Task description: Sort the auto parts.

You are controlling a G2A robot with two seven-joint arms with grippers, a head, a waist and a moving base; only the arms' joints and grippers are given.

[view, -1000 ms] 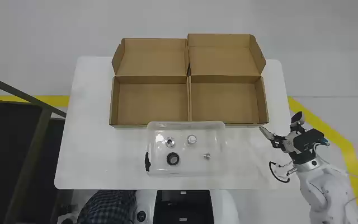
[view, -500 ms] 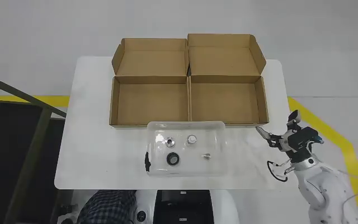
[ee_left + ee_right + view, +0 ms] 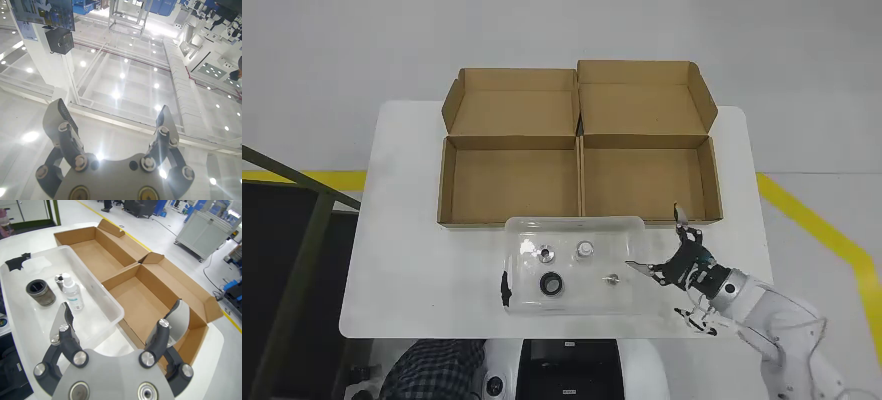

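While the right pincer [image 3: 652, 238] hangs spread wide at the right rim of the clear tray [image 3: 572, 222], lower centre of the top view, every part sits in that tray.
Dipping low could clip the tray wall or topple the bottle [image 3: 72, 294], which the right wrist view shows tall and upright near the black bearing [image 3: 40, 292]; from above it reads as a cap. Also spread, the left pincer [image 3: 112, 105] faces the ceiling [image 3: 121, 62].

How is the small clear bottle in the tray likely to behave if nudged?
The small clear bottle stands upright, tall on a narrow base, so it probably tips easily. Its smooth round body may roll once down and could slip in a loose grip.
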